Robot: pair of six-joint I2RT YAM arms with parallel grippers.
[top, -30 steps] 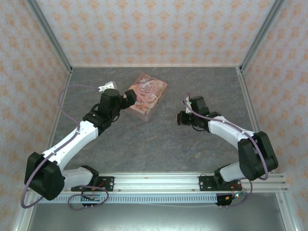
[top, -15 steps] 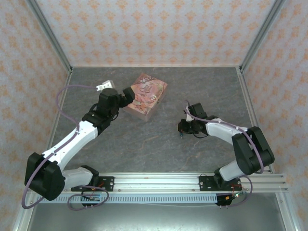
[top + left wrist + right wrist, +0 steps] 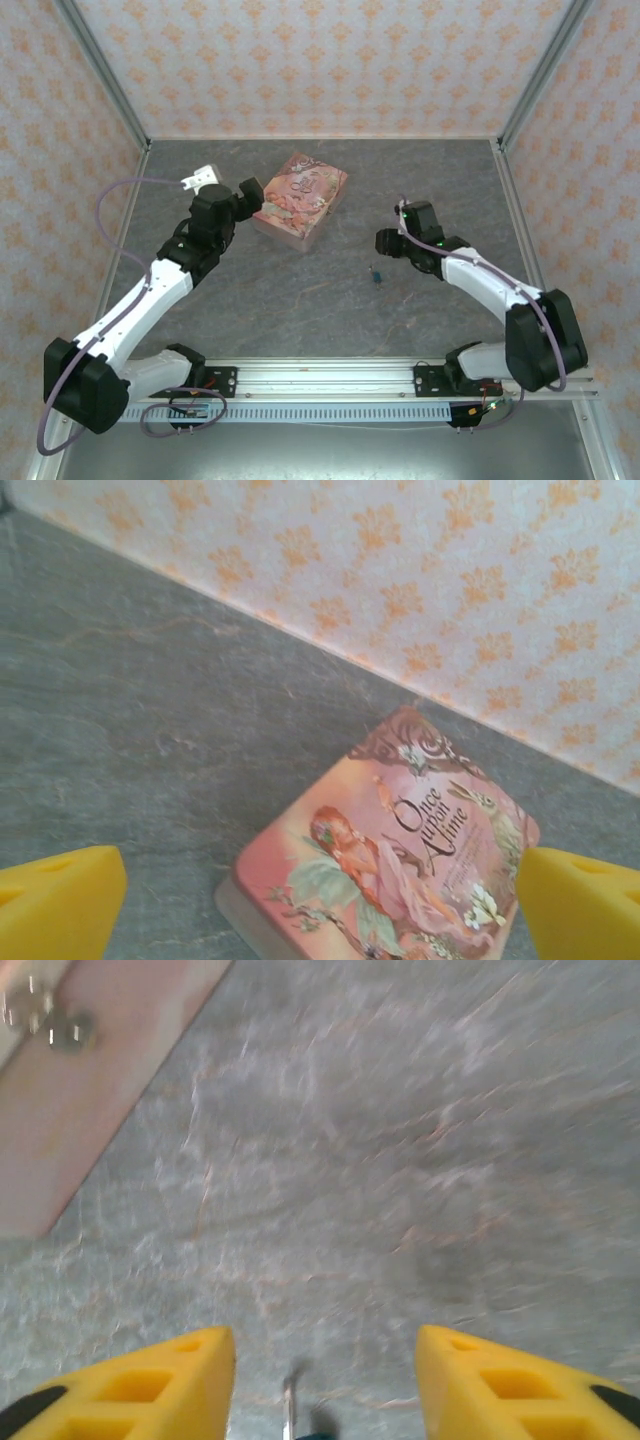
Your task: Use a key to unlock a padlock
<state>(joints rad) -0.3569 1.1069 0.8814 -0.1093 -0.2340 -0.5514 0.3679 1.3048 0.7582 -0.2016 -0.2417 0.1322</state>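
The table (image 3: pixel 300 310) was a grey slab with pale, stone-like veins. A pink tin (image 3: pixel 301 196) lay flat on it, lid up, toward the far middle and askew to the edges. The padlock (image 3: pixel 377 272), a tiny dark blue-green speck, lay on bare table nearer the front, right of the tin and well apart from it.

Setup's boxed in by wallpapered walls (image 3: pixel 300 60) on the back and both sides, pale pink with a repeating orange floral print. The grey stone-look tabletop (image 3: pixel 300 310) has faint lighter veins. Aluminium posts (image 3: pixel 103 72) run up the corners, and an aluminium rail (image 3: pixel 330 375) crosses the near edge. Lighting's soft and even.
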